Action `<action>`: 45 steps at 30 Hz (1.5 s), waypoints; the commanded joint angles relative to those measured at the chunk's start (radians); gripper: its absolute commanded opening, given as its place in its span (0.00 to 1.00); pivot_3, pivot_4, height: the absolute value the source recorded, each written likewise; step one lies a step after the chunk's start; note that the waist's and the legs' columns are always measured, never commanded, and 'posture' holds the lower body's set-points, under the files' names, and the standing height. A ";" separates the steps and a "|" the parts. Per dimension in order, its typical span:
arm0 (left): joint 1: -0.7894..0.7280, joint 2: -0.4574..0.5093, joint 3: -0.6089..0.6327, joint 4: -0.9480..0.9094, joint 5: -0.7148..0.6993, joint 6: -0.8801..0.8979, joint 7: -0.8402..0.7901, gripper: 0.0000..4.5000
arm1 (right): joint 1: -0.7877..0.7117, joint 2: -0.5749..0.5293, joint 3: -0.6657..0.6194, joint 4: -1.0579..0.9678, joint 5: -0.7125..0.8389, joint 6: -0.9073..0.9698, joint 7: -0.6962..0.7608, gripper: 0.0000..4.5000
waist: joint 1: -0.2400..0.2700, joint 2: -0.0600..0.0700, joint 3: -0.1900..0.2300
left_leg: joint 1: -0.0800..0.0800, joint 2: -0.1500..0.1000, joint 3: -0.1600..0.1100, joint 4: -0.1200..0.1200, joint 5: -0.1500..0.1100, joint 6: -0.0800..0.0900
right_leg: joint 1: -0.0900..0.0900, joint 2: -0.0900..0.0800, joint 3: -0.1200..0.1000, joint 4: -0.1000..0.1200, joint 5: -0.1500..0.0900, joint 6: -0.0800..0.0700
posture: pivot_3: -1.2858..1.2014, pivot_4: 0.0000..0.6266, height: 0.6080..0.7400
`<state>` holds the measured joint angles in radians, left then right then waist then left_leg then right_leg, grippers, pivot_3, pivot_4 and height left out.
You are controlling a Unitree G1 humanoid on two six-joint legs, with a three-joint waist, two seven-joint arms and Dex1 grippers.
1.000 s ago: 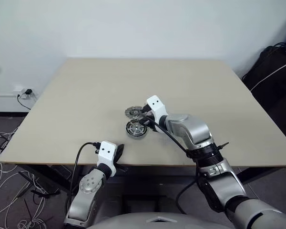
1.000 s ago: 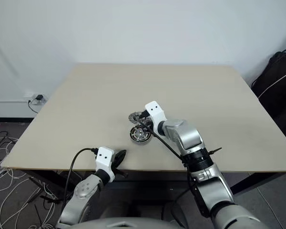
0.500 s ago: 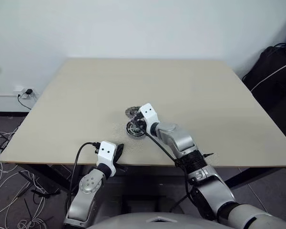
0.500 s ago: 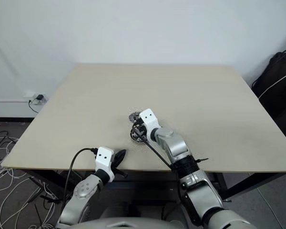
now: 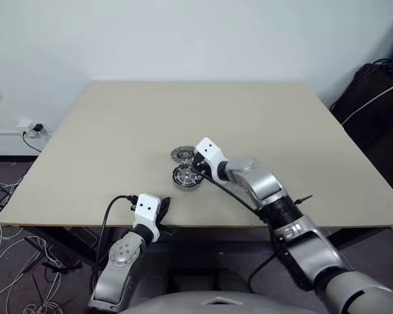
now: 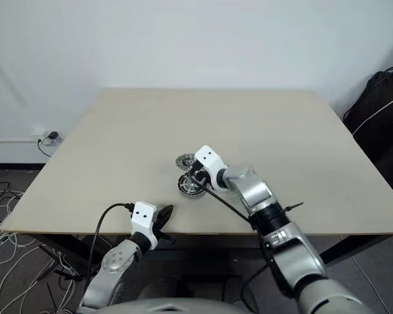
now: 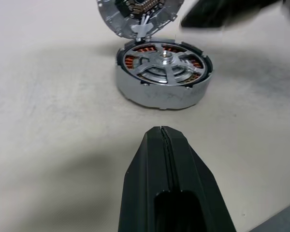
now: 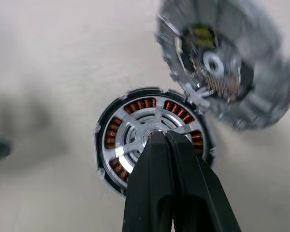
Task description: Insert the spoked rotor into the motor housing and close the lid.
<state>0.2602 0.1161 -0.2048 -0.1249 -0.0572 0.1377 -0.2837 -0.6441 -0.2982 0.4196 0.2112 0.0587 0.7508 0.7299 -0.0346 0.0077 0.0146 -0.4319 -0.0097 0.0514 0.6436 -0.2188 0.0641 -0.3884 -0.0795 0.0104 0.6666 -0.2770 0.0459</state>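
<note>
The right arm reaches forward over the desk, its wrist bent down and toward the left, so that the right gripper hangs over the middle of the motor housing. In the right wrist view its two black fingers lie pressed together with nothing between them, their tips over the hub of the spoked rotor. Whether the tips touch the hub cannot be told.

The left arm is held low at the desk's near edge. The left gripper points toward the housing but stays well short of it, its fingers closed and empty.

The housing stands upright, nearer the near edge than the far one and roughly midway between the side edges. The rotor sits inside it, silver spokes level with the rim, copper-brown windings showing between them.

The lid lies just beyond the housing toward the far edge, off it and inner face up. The wrist views show a small tab of the lid meeting the housing's rim, and a dark cavity with fine parts inside the lid; the head views show the two only as adjoining discs.
</note>
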 commanded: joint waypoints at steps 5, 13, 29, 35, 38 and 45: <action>-0.019 -0.020 -0.002 0.000 -0.004 -0.033 0.007 0.00 | -0.089 -0.082 0.189 -0.010 -0.074 -0.038 0.213 0.51 | 0.005 0.000 0.000 | -0.001 0.000 0.000 -0.001 0.000 0.000 | -0.001 -0.001 0.000 -0.001 0.000 -0.001 | 0.52 0.00 1.00; -0.002 -0.029 0.001 -0.003 -0.003 -0.041 0.014 0.00 | -0.154 -0.052 0.268 0.107 -0.170 -0.133 0.253 0.65 | 0.008 0.000 0.000 | -0.001 0.000 0.000 0.000 0.000 0.001 | -0.002 -0.002 -0.002 -0.001 0.001 -0.002 | 0.52 0.00 1.00; -0.005 -0.031 0.005 0.055 -0.002 -0.106 0.013 0.00 | -0.183 0.007 0.311 0.265 -0.295 -0.249 0.310 0.51 | 0.010 0.000 0.000 | -0.003 0.000 0.000 0.000 0.000 0.000 | -0.003 -0.002 -0.002 -0.001 0.001 -0.002 | 0.52 0.00 1.00; -0.004 -0.034 0.012 0.065 -0.003 -0.111 0.023 0.00 | -0.186 0.038 0.287 0.316 -0.316 -0.256 0.292 0.09 | 0.009 0.000 -0.002 | -0.002 0.000 0.000 0.000 0.000 0.000 | -0.003 -0.002 -0.002 0.000 0.001 -0.002 | 0.52 0.00 1.00; -0.001 -0.039 0.010 0.064 -0.001 -0.110 0.028 0.00 | -0.180 0.046 0.272 0.325 -0.317 -0.249 0.289 0.02 | 0.008 0.000 -0.002 | -0.002 0.000 0.000 0.000 0.000 0.000 | -0.003 -0.002 -0.002 0.000 0.001 -0.002 | 0.52 0.00 1.00; 0.002 -0.047 0.001 0.052 0.004 -0.094 0.035 0.00 | -0.136 0.049 0.177 0.253 -0.275 -0.156 0.268 0.02 | 0.010 0.000 -0.002 | -0.001 0.000 0.000 0.001 0.000 0.000 | -0.003 -0.002 -0.002 0.001 0.004 -0.003 | 0.52 0.00 1.00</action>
<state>0.2670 0.0778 -0.1990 -0.0468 -0.0541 0.0534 -0.2535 -0.7869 -0.2409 0.6436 0.5148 -0.2319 0.5563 1.0088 -0.0248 0.0075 0.0124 -0.4335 -0.0099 0.0515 0.6447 -0.2192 0.0644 -0.3910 -0.0816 0.0081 0.6671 -0.2730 0.0426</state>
